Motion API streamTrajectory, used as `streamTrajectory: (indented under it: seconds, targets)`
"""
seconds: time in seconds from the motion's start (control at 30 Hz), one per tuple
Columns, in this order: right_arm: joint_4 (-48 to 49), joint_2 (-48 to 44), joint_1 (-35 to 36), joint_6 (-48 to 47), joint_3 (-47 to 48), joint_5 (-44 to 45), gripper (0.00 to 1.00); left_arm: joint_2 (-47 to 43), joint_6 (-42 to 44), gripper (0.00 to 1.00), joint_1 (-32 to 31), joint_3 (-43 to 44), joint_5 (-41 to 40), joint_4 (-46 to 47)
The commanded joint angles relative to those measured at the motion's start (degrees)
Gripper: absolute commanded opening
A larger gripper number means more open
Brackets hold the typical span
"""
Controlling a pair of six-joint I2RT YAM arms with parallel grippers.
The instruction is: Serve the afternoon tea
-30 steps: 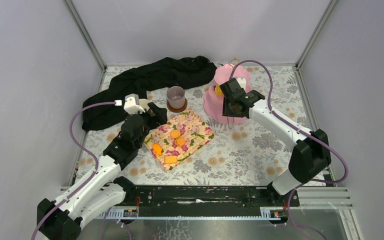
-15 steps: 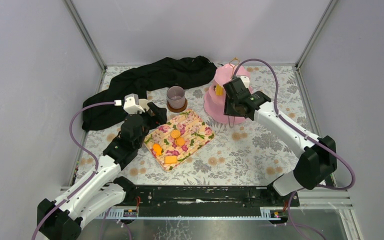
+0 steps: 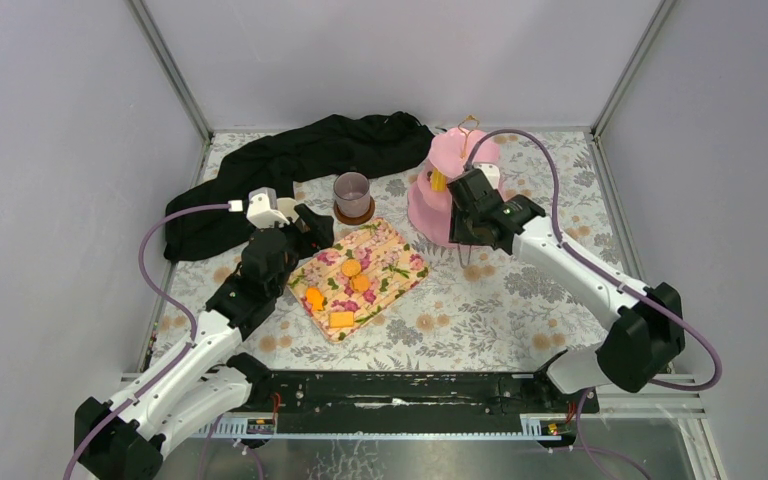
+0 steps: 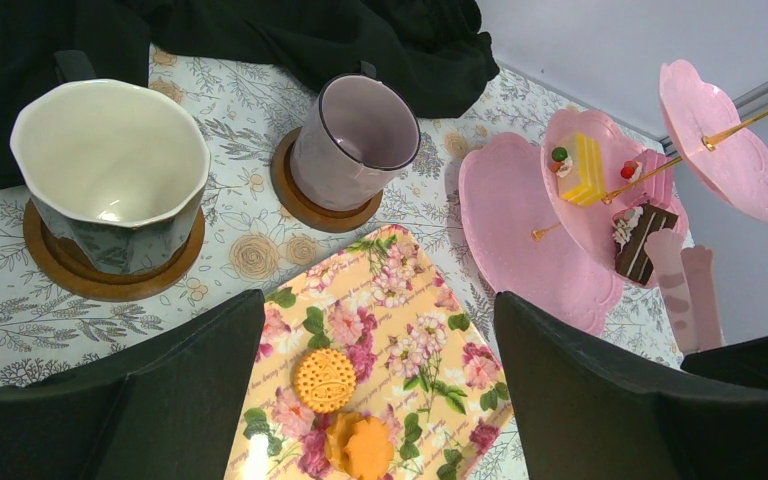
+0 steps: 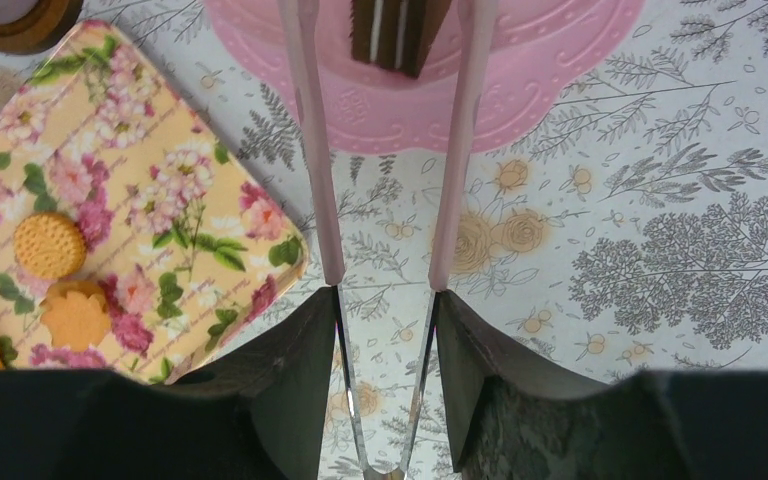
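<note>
- we see the left gripper (image 4: 378,300) with its jaws spread wide and nothing between them, hanging over the floral napkin (image 4: 400,330).
- on the napkin lie a round biscuit (image 4: 323,378) and an orange flower-shaped cake (image 4: 362,446); the lower edge of the left wrist view cuts off part of the napkin.
- from above, an orange piece (image 3: 314,298) and a yellow piece (image 3: 341,319) also lie on the napkin, too small for us to name.
- the cream-lined dark mug (image 4: 110,170) and the mauve-grey mug (image 4: 355,140) stand upright on wooden coasters (image 4: 60,270), just beyond the napkin; in the top view the left arm hides the dark mug.
- the right gripper (image 5: 387,295) is clamped on pink tongs (image 5: 310,150) that reach over the pink tiered stand (image 5: 560,90).
- a brown cake slice (image 5: 400,30) sits between the tong arms; the tips run off the top edge, so we cannot tell whether they touch it, nor which tier it rests on.
- a yellow cake (image 4: 580,168) and a pink cake (image 4: 650,180) sit on the middle tier.
</note>
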Motion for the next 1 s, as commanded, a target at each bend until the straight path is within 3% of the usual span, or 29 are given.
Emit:
streamTrajectory:
  seconds: [0.0,0.53,0.73,0.97]
  targets:
    - [-0.43,-4.16,3.75,1.42,-0.46,2.53,0.47,0.0,-0.04,0.91,0.36,-0.25,0.03,4.77]
    - [-0.79,-3.27,22.62,8.18,-4.4,6.2,0.46,0.04,-0.04,0.91,0.32,-0.25,-0.19,4.68]
    - [2.52,1.6,28.38,8.17,-4.46,3.18,0.46,0.22,0.27,0.91,0.44,-0.17,-0.47,4.59]
    - [8.7,6.01,30.26,7.53,-5.27,-2.27,0.46,-0.1,0.64,0.92,0.5,-0.08,-1.27,4.24]
